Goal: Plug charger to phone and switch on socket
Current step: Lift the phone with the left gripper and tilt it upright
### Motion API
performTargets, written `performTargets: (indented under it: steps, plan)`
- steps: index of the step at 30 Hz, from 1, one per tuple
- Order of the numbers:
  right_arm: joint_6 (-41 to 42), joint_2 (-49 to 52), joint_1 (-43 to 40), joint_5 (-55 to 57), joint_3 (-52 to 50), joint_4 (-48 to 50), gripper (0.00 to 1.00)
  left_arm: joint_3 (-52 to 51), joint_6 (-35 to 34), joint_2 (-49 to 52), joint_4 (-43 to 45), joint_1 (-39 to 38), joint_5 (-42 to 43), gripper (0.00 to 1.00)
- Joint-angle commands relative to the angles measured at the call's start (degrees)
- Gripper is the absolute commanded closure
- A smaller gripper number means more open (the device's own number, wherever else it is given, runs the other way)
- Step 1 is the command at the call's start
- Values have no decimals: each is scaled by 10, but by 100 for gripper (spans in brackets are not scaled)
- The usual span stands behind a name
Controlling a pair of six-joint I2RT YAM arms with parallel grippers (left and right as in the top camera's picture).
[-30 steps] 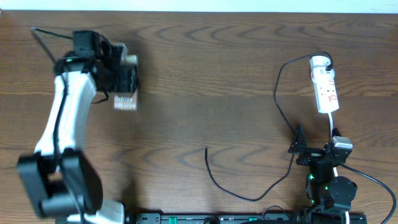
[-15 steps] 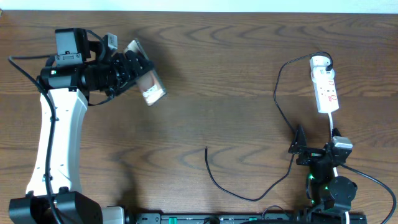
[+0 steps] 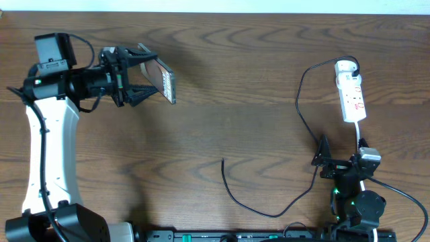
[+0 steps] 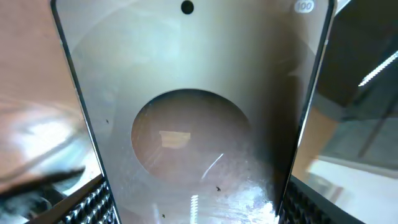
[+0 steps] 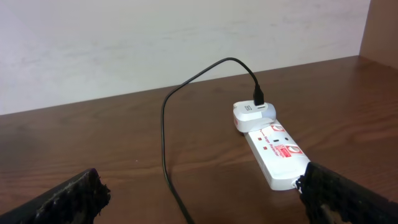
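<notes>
Brown wood table, bare across the middle. Socket far right, flat and white, with the white plug of charger already seated in its rounded end. Rigid and light by the look; likely to skate under a switch press, so worth pressing straight down.

Phone upper left, lifted off the table and tilted, clamped across its long edges by left gripper. Glossy, stiff, slippery, breakable. Edge grip near mid-length judged safest, port end left clear.

Charger limp and thin, looping from socket down to centre. Loose connector tip on the table, well apart from phone; best pinched just behind the tip. Empty right gripper spread wide, near socket.
</notes>
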Motion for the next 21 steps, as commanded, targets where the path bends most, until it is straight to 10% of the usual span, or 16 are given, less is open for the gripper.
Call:
performTargets:
  steps: [1,21]
  plan:
    - [-5,-3,5,0,0,-3,1,11,-86,-12,2,5,73,93]
    - [-4,-3,5,0,0,-3,1,11,-143,-12,2,5,74,93]
